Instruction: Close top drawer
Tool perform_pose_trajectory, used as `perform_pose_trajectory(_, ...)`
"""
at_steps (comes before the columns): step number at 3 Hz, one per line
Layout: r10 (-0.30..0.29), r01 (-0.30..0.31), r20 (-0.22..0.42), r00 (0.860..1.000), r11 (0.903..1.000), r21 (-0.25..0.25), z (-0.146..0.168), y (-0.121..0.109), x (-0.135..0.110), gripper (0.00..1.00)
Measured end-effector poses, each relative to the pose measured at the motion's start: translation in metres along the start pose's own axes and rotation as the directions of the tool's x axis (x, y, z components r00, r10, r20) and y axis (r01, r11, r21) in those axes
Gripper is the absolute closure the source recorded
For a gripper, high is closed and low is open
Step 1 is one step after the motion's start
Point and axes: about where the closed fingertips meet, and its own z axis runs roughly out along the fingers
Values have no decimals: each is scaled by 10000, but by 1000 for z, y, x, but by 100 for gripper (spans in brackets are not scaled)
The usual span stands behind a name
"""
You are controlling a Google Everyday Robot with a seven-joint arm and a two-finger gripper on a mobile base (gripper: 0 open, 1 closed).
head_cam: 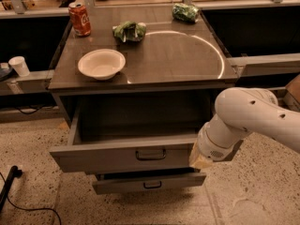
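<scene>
The wide grey metal top drawer [112,157] stands pulled well out from the dark cabinet, its deep box open to view and nothing visible inside. Its flat front carries a small black bail handle [150,154] at centre. Below it, a narrower-looking grey lower drawer [149,183] with a similar black handle protrudes slightly.

The robot's white rounded arm [253,118] enters from the right. The beige-tipped gripper [200,161] sits at the right end of the top drawer's front, overlapping its corner. Contact cannot be confirmed, and it cannot be told whether the tool is spread or closed.

On the brown cabinet top [178,55], a white round bowl [101,63] rests near the front left and a red soda can [80,19] stands upright at the rear left. One crumpled green packet [130,31] lies behind the bowl, and a second green packet [185,12] lies at the rear right. A white paper cup [19,65] stands on the left ledge. A black cable [9,191] lies on the speckled floor [37,144].
</scene>
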Motion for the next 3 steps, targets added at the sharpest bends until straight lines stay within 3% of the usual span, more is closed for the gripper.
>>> perform_pose_trajectory(1,231,-234,72,9997,9988,418,7,-18,-2,96)
perform_pose_trajectory(3,799,-812,173,9967,9915,1019,17,-36,-5,100)
